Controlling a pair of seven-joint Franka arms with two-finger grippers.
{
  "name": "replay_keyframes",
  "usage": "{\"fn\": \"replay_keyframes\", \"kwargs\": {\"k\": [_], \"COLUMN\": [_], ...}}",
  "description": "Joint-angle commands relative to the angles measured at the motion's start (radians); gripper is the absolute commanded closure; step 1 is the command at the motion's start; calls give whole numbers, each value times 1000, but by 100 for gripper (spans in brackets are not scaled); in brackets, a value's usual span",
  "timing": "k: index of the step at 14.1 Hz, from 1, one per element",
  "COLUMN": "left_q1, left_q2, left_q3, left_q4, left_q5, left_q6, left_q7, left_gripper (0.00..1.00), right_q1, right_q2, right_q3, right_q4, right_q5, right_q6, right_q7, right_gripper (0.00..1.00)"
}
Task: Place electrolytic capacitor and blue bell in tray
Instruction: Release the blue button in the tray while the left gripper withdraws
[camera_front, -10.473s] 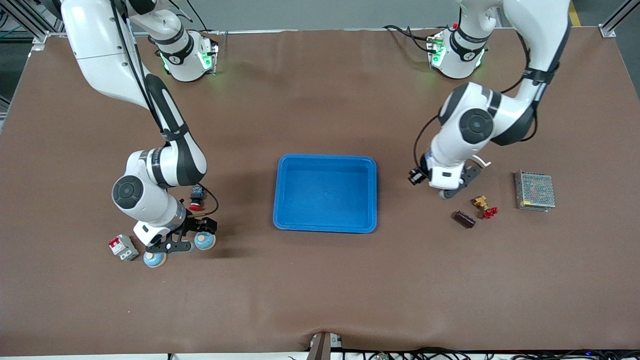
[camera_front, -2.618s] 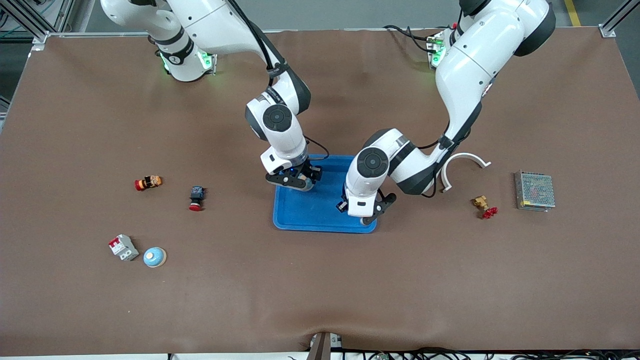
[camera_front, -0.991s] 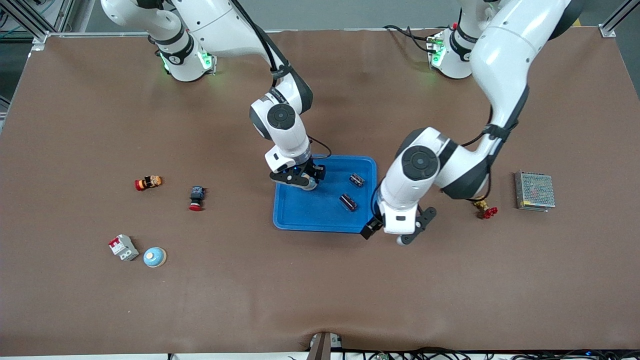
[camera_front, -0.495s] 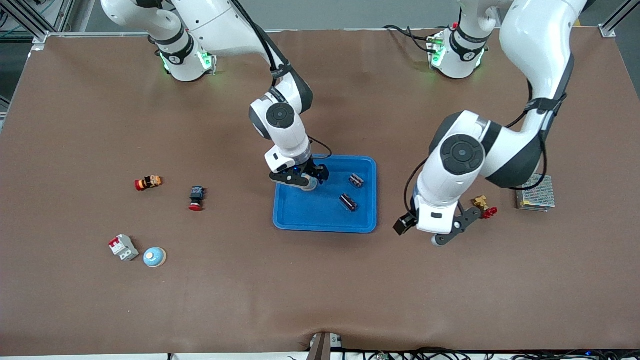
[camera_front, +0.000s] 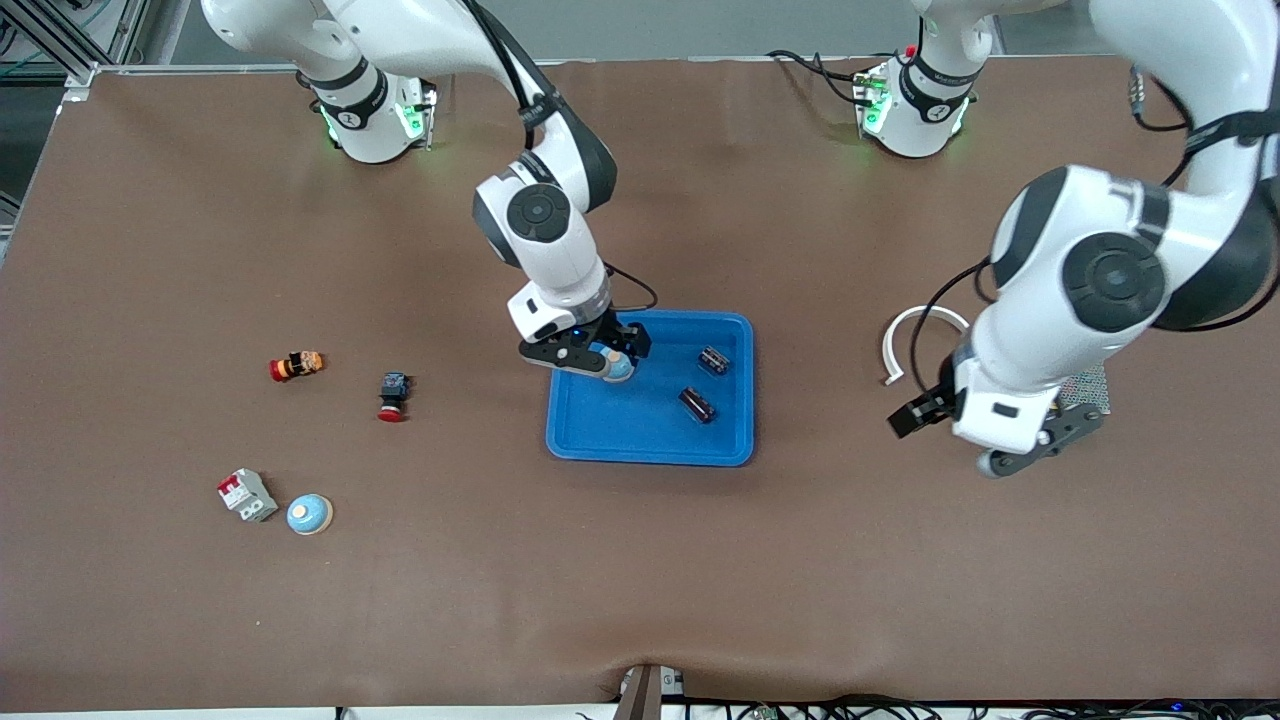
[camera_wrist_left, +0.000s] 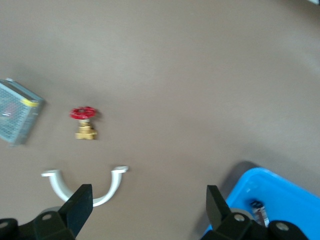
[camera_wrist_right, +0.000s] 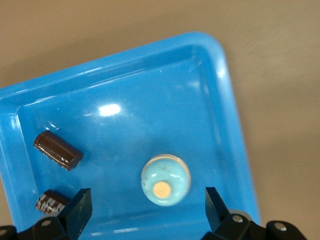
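Tray (camera_front: 600, 430) holds blue bell (camera_wrist_right: 165, 180), two capacitors (camera_front: 697, 404).

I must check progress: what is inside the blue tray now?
Inside the tray lie a blue bell and two dark capacitors; the front view's bell is partly hidden by the right claw.

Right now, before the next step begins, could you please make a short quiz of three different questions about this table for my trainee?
1. True or false: the right end effector is shut on the blue bell that lies in the tray.
2. How many dark capacitors lie in the tray?
3. Which thing lies outside the tray, beside the red and grey breaker? A) second blue bell B) white curved clip C) mesh box

Key: 1 false, it is open above the bell. 2 two. 3 A.
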Motion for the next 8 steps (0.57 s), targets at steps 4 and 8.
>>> {"fn": "replay_keyframes", "kwargs": {"k": [4,8], "left_q1": [97,213], "left_q2": [-153,-202], "left_q3": [-3,-75], "left_q4": [-24,-21], "left_q5": [-74,-121], "left_q6": [-178,-220], "left_q7": [227,279], "left_gripper": [0,0], "right_q1": [-216,-351], "right_q2": [-158,-197], "right_q3": [14,14], "right_q4": [60,105], "right_q5": [-14,-15], "right_q6": [-374,-512], "right_q7": [-336,-551], "right_gripper": [0,0]}}
